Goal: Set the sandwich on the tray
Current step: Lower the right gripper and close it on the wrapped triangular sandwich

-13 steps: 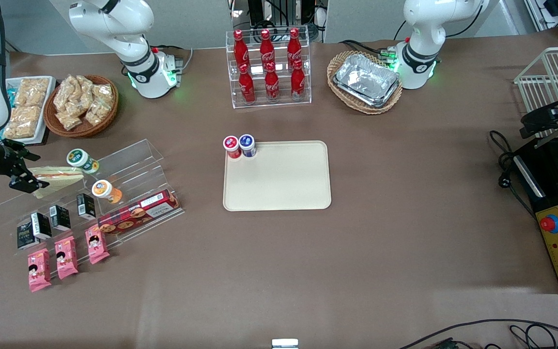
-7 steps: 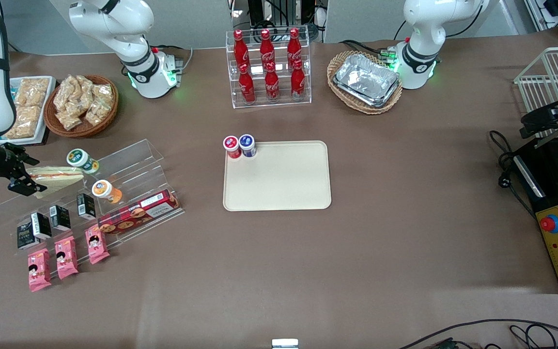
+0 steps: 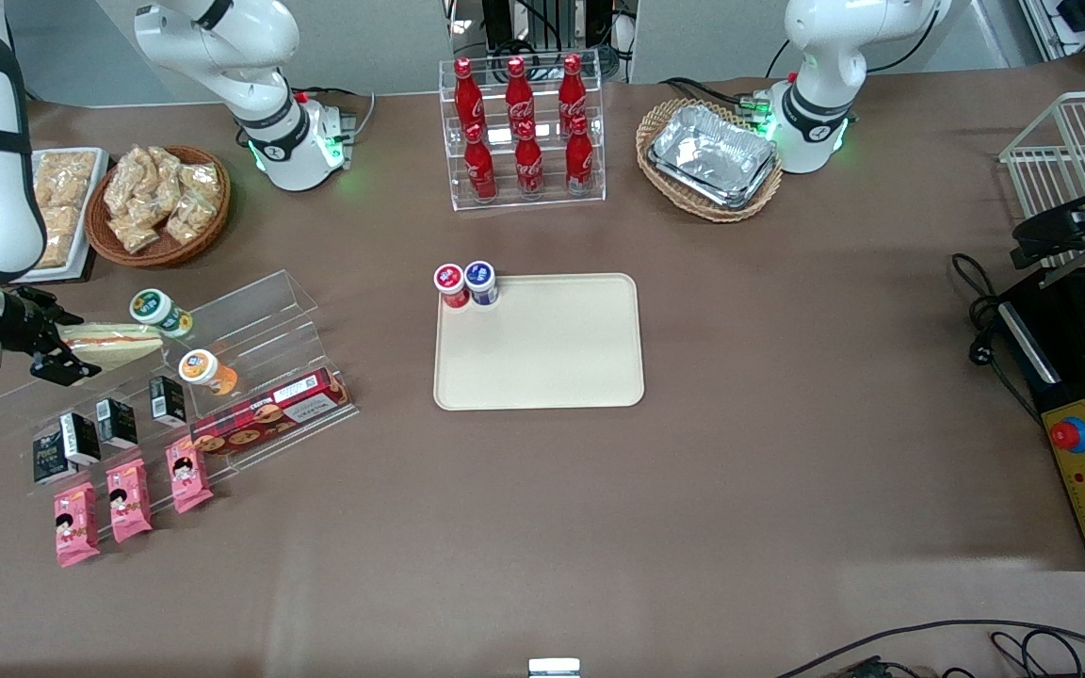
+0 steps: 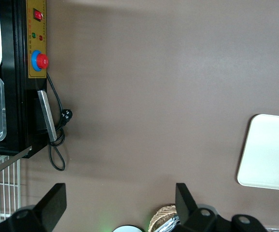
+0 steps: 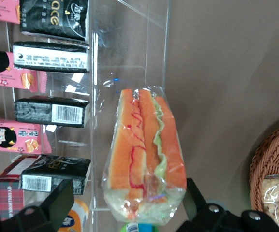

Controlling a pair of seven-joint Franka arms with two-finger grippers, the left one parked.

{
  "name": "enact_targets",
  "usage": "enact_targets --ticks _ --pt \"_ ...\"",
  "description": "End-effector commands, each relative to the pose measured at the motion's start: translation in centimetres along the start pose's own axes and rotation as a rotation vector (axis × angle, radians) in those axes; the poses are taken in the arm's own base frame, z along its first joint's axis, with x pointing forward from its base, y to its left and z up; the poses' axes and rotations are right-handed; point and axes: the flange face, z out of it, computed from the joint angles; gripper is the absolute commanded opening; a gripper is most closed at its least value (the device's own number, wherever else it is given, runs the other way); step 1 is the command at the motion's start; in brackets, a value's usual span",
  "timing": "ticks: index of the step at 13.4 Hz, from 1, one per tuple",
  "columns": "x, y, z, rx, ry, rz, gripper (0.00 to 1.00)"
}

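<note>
We are seeing the gripper [image 3: 60, 349] hanging at the working arm's end of the table, over the top step of a clear rack [image 3: 175, 377], its fingers lying either side of the sandwich [image 3: 114, 343]. The tray [image 3: 542, 353] is sitting mid-table, well apart from them, with two small cans [image 3: 466, 283] standing at its corner nearest the bottle stand [image 3: 522, 132].

Glossy clear film on sandwich [image 5: 146, 154], matt plastic tray [image 3: 542, 344]

cola bottles [image 3: 524, 132] — 6 | pink snack packets [image 3: 128, 499] — 3 | black cartons [image 3: 105, 428] — 4
</note>
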Motion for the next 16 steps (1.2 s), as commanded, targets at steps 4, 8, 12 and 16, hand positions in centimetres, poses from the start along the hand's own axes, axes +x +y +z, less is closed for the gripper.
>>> enact_targets --ticks 4,8,12,16 --pt "0.9 0.9 0.0 -0.009 0.016 -0.117 0.59" --pt "2.4 2.1 -0.9 0.001 0.030 -0.178 0.52" --pt "4.4 1.6 -4.9 0.000 0.050 -0.254 0.52" --pt "4.0 -1.0 -11.2 -0.033 0.011 -0.381 0.52"
